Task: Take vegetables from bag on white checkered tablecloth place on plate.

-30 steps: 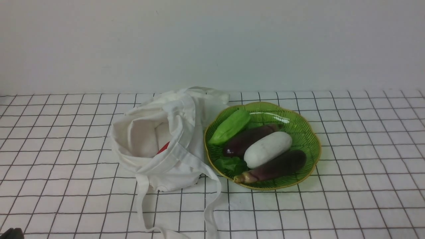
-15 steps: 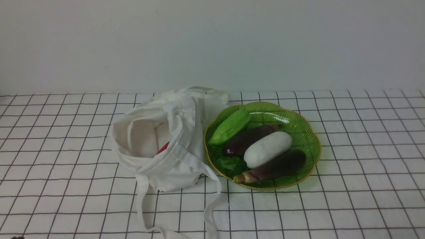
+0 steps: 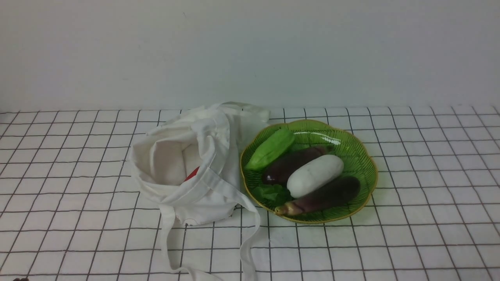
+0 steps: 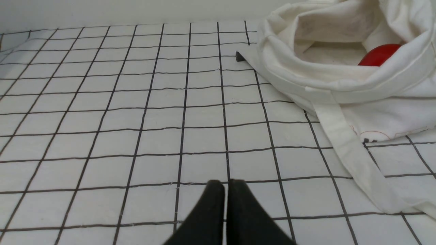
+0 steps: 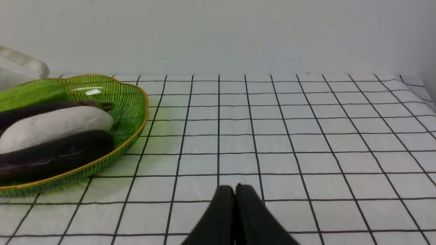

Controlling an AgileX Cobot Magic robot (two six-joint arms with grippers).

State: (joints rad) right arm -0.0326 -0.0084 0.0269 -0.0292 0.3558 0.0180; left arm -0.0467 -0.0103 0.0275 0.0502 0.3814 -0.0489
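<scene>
The light green gourd (image 3: pixel 270 149) lies at the back left of the green plate (image 3: pixel 361 154), beside two dark eggplants and a white oblong vegetable; it also shows in the right wrist view (image 5: pixel 30 93). The white cloth bag (image 3: pixel 191 164) sits left of the plate, mouth open, with a red object (image 4: pixel 379 54) inside. My left gripper (image 4: pixel 224 185) is shut and empty, low over the tablecloth (image 3: pixel 429 164), apart from the bag. My right gripper (image 5: pixel 235 189) is shut and empty, to the right of the plate (image 5: pixel 133 98). Neither gripper shows in the front view beyond a dark speck at the bottom left corner.
The bag's long strap handles (image 3: pixel 250 234) trail toward the table's front edge; one strap (image 4: pixel 344 149) lies near my left gripper. A pale wall runs behind the table. A few green leaves (image 3: pixel 269 193) lie in the plate's front left.
A dark part of my left arm at the front view's bottom left corner has drawn back almost out of frame. Bag, plate and vegetables have not moved.
</scene>
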